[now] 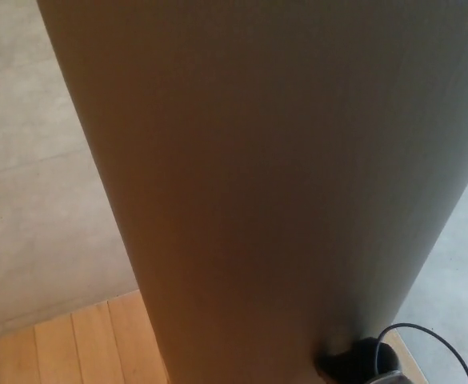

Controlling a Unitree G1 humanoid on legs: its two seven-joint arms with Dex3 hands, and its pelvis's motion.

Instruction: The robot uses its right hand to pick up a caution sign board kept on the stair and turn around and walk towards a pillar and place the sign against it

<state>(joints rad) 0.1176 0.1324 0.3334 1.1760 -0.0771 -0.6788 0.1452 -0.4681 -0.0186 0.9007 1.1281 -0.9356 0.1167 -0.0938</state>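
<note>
From the head camera I see the pillar (274, 184) filling most of the frame, grey and plain, with no writing I can read. My right hand (360, 360) shows as a dark lump with a cable (434, 336) just beside the pillar's base; I cannot tell its fingers' state. The sign is out of my view, with wood floor (66, 348) bottom left and concrete (34, 208) above it.
</note>
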